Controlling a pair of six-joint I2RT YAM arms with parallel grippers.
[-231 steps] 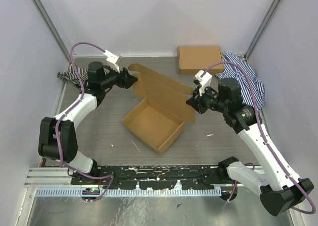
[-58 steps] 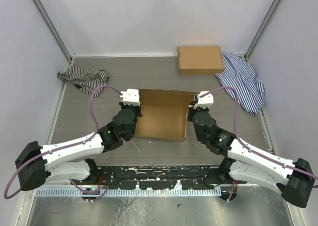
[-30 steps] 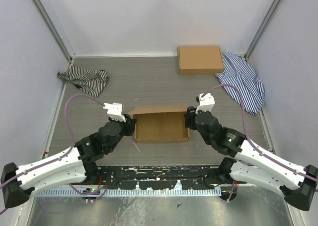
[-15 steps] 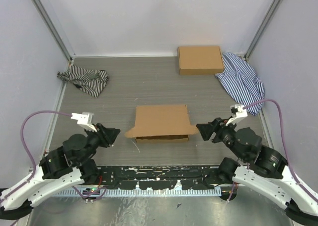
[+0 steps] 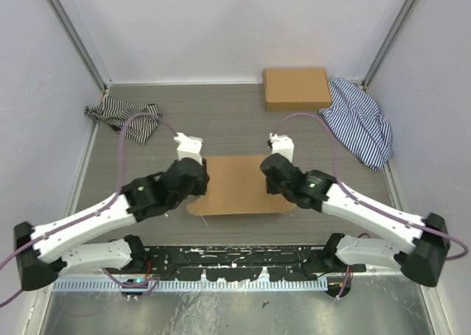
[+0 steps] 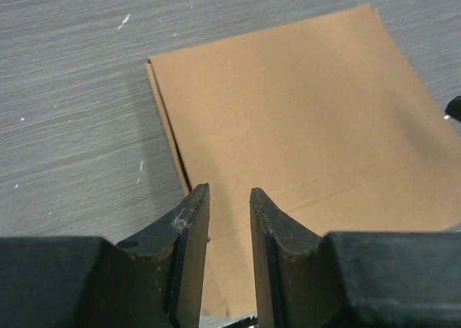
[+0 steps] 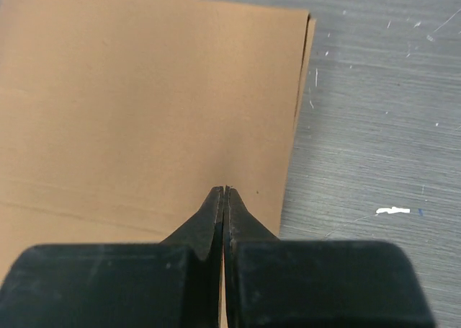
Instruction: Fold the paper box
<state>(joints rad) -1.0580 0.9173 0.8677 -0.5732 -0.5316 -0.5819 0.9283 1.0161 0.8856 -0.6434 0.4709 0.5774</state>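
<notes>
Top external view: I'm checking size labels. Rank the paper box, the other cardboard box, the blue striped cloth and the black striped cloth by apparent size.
1. paper box, even partly hidden
2. blue striped cloth
3. other cardboard box, close behind that cloth
4. black striped cloth

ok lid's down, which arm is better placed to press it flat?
Right, probably. The right gripper is shut into one blunt tip over the lid of the paper box, just inside its right edge. The left gripper stands partly open at the left edge.
</notes>
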